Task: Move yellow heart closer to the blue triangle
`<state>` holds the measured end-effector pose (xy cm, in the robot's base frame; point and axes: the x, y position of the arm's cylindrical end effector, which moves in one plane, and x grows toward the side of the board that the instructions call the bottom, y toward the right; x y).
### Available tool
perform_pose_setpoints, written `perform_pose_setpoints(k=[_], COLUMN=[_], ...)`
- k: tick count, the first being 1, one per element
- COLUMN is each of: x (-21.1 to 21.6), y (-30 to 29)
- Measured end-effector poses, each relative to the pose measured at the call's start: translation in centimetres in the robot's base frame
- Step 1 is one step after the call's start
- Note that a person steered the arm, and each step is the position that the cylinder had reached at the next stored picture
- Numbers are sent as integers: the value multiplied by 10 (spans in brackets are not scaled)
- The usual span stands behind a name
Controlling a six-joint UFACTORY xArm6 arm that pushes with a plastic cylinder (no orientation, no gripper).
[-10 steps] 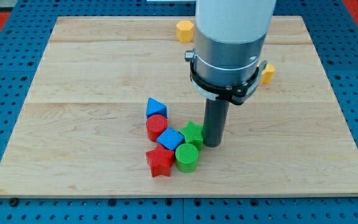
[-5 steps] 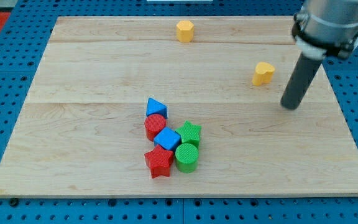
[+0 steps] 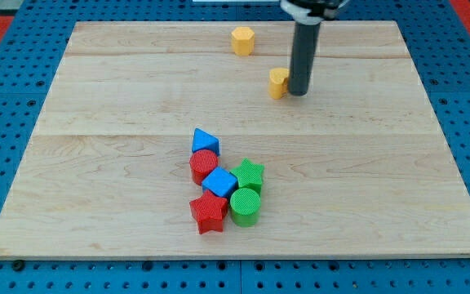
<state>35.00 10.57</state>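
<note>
The yellow heart (image 3: pixel 278 82) lies in the upper middle of the wooden board. My tip (image 3: pixel 299 93) touches its right side, and the rod hides part of it. The blue triangle (image 3: pixel 204 140) sits well below and to the left of the heart, at the top of a cluster of blocks.
Below the blue triangle, packed together, are a red cylinder (image 3: pixel 205 165), a blue cube (image 3: pixel 219 183), a green star (image 3: pixel 250 174), a green cylinder (image 3: pixel 245 206) and a red star (image 3: pixel 210 212). A yellow hexagon (image 3: pixel 242 39) sits near the top edge of the board (image 3: pixel 96 122).
My tip swung from beside the green star to the view's right, then up and left against the yellow heart. The heart has slid left and slightly up.
</note>
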Motion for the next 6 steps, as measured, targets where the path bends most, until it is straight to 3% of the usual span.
perform_pose_setpoints(k=[6], x=[-15], y=[-142])
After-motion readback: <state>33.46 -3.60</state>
